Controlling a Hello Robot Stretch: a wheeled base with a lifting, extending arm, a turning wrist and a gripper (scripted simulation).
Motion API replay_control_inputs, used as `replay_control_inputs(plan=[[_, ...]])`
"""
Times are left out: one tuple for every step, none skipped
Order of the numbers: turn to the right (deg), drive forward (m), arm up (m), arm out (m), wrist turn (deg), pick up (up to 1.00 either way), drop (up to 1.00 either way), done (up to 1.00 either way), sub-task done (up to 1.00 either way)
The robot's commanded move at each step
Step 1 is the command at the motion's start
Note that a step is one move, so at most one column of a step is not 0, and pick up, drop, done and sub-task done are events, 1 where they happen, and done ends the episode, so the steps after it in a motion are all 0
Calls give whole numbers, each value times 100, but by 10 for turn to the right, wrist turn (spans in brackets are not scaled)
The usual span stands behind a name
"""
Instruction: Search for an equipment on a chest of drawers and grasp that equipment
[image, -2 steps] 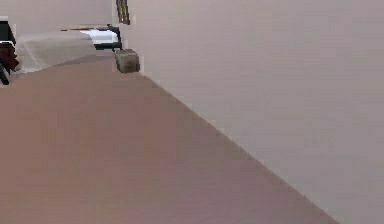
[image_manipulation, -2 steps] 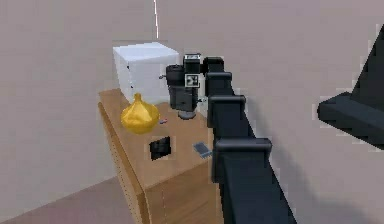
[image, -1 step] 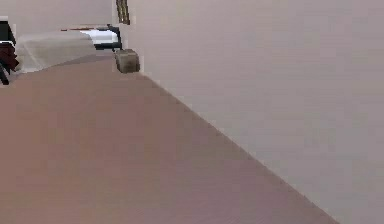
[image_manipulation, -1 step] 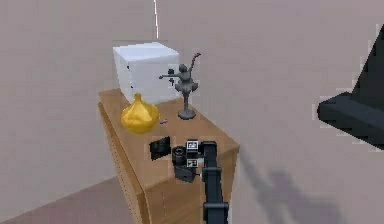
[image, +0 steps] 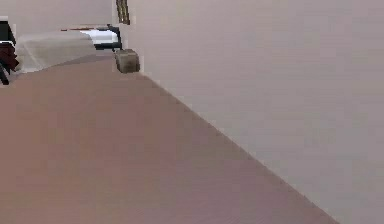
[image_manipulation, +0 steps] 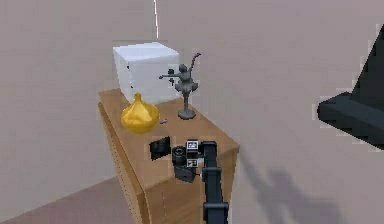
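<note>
The chest of drawers (image_manipulation: 130, 178) lies beneath the hand (image_manipulation: 160, 150). Beyond the hand stand a white box (image_manipulation: 140, 68), a grey dancer statuette (image_manipulation: 186, 85) and, nearest, a gold vase (image_manipulation: 139, 115). The equipment, likely the dark blur right at the hand, is too small to tell apart; whether the hand holds anything cannot be told

A wooden chest of drawers (image_manipulation: 130, 175) carries a white box (image_manipulation: 145, 68) at its far end, a golden rounded vase (image_manipulation: 140, 115) just before it and a grey dancer statuette (image_manipulation: 186, 85) alongside
</note>
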Motion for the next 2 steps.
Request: replay_control_inputs(plan=[[0, 0, 10, 0, 0, 0, 0, 0, 0], [0, 0, 0, 0, 0, 0, 0, 100, 0]])
